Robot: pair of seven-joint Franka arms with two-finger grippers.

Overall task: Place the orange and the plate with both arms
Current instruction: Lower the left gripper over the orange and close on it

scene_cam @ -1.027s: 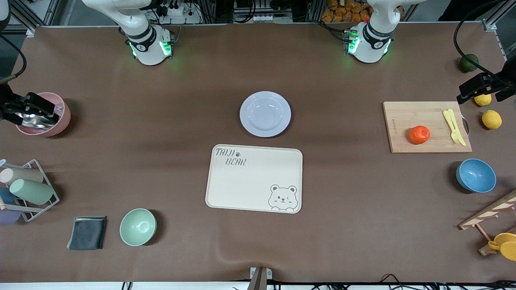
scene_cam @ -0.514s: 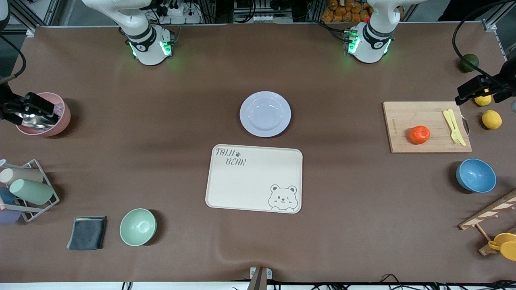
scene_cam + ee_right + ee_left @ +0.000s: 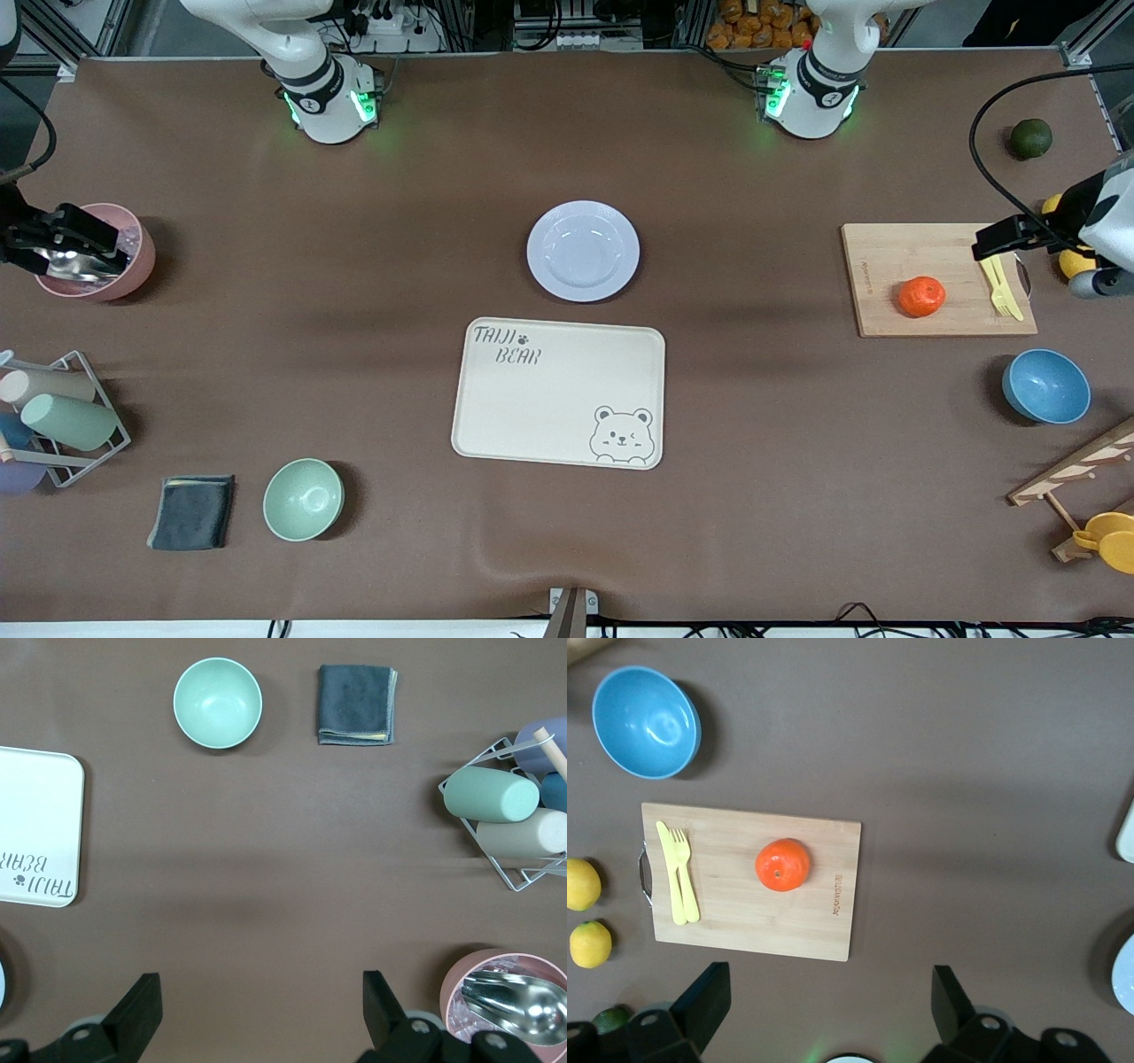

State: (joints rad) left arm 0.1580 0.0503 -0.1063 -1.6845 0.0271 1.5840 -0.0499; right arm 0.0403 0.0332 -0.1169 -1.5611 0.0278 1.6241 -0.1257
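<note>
The orange (image 3: 921, 296) is small, round and bright orange-red, with a faintly dimpled top. It sits on a bamboo cutting board (image 3: 886, 266) toward the left arm's end of the counter (image 3: 354, 266). The plate (image 3: 583, 251) is round, glossy and pale lavender-white, with a shallow well and a wide rim; it lies mid-counter, well apart from the orange.

A yellow plastic fork and knife (image 3: 1002, 292) lie side by side on the same board, near the orange but apart from it. Just nearer the front camera than the plate is a cream rectangular tray (image 3: 558, 390) with rounded corners and a bear drawing. A blue bowl (image 3: 1046, 386) stands nearer the camera than the board; a lemon (image 3: 1074, 261) and a dark green fruit (image 3: 1031, 138) lie by the board at the counter's edge.

The left claw (image 3: 833, 1014) hangs over the board's edge by the cutlery, its dark fingers (image 3: 700, 1005) spread wide and empty. The right claw (image 3: 257, 1014) waits over the counter just beside a pink cup (image 3: 133, 257) holding a metal spoon, jaws also wide apart, gripping nothing.

At the right arm's end stand a wire rack of pastel cups (image 3: 62, 416), a folded grey cloth (image 3: 192, 512) and a matte green bowl (image 3: 303, 500). The counter wears a smooth brown cover.
</note>
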